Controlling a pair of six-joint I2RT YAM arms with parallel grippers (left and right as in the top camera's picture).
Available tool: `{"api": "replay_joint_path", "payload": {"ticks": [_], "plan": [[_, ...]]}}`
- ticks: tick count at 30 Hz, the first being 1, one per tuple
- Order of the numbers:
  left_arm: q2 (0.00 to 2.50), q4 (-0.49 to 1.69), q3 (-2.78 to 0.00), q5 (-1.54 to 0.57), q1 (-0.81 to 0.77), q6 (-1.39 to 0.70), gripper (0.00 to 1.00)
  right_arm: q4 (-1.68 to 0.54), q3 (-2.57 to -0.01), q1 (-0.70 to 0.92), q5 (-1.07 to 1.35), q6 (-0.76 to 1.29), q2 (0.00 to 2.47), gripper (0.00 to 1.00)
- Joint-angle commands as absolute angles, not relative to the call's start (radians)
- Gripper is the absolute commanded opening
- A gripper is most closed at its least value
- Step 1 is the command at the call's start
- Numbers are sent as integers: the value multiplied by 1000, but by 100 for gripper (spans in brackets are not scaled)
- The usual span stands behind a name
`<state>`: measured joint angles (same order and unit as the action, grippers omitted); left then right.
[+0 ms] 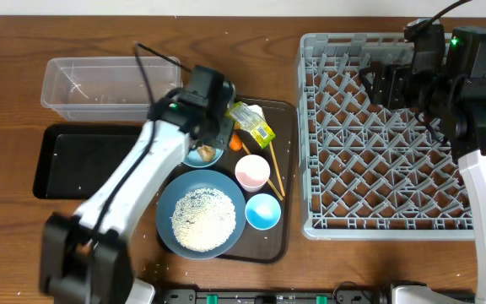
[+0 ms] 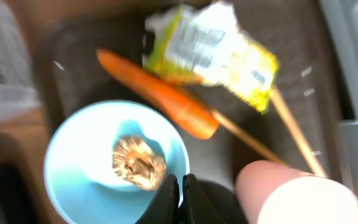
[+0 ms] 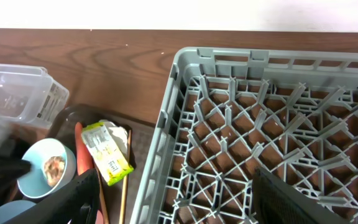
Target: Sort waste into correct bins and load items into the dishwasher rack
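My left gripper (image 2: 180, 194) is shut above the near rim of the small light-blue bowl (image 2: 82, 155), which holds a brown food lump (image 2: 138, 163). Just beyond the bowl lie the orange carrot (image 2: 166, 96), the green-yellow wrapper (image 2: 213, 53) and the wooden chopsticks (image 2: 291, 127). A pink cup (image 2: 297, 199) stands to the right of the fingers. From overhead, the big blue plate (image 1: 171, 190) carries white rice (image 1: 202, 218), with the pink cup (image 1: 252, 171) and a light-blue cup (image 1: 261, 211) beside it. My right gripper (image 3: 188, 205) hangs open over the left part of the grey rack (image 3: 185, 62).
All the dishes sit on a dark brown serving tray (image 1: 281, 245). A clear tub (image 1: 108, 87) stands at the back left, and a black tray (image 1: 83, 160) lies in front of it. The rack (image 1: 386, 135) fills the right side. Rice grains are scattered on the table.
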<state>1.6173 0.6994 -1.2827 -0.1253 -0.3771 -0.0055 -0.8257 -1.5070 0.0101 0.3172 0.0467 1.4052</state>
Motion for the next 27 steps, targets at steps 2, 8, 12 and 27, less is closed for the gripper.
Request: {"api": "replay_joint_path", "payload": {"ticks": [2,8,12,27], "plan": [[1540,716,-1302,-160,-361,-33,6,-827,-1525,3,310,51,1411,72],[1547,742,-1298,-164,-348,25,6,-826,-1525,3,310,51,1411,74],[1631,773,-1281,-165,-352,124,17,-826,-1525,3,310,51,1411,77],[1872,764,-1280,-164,-356,276,54,-818,-1525,3,310,51,1411,80]]}}
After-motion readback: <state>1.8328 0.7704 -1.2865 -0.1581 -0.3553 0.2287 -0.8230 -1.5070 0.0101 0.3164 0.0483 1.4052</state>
